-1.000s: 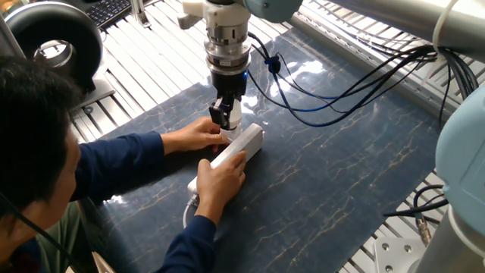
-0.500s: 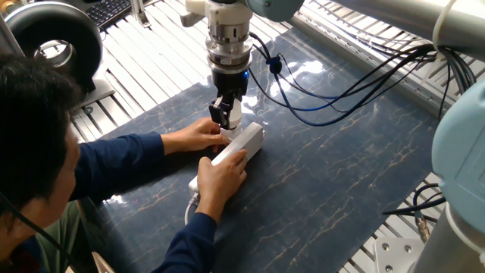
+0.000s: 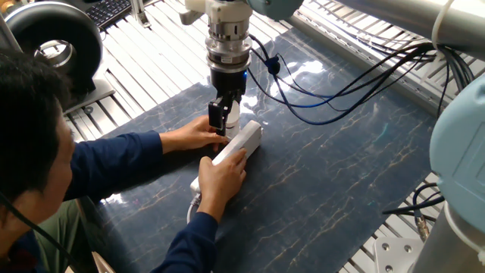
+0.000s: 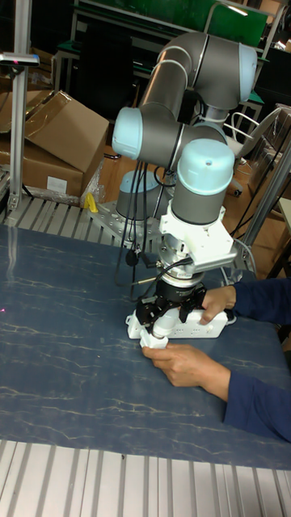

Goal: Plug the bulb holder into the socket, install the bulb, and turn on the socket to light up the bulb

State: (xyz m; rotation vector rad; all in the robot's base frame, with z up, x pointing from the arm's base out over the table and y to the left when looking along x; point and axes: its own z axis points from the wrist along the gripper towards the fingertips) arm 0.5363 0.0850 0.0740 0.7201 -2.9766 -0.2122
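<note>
A large grey robot arm with pale blue joint caps reaches straight down over a tabletop covered by a dark blue, marble-veined mat. A person in a navy long-sleeved top sits at the near edge, and one of the person's hands holds a small white piece under the arm's tool while the other steadies a long white rectangular power strip, the socket, lying on the mat under the arm. The arm's black two-finger tool pinches a small white cylindrical piece at the strip's far end; whether this is the holder or the bulb cannot be told from here.

By my judgement the task is at the plugging or fitting stage: nothing glows, so the switch is probably not yet pressed.

Around the mat lie ribbed aluminium rails. Black and blue cables loop from the arm. Behind stand cardboard boxes and dark shelving.
</note>
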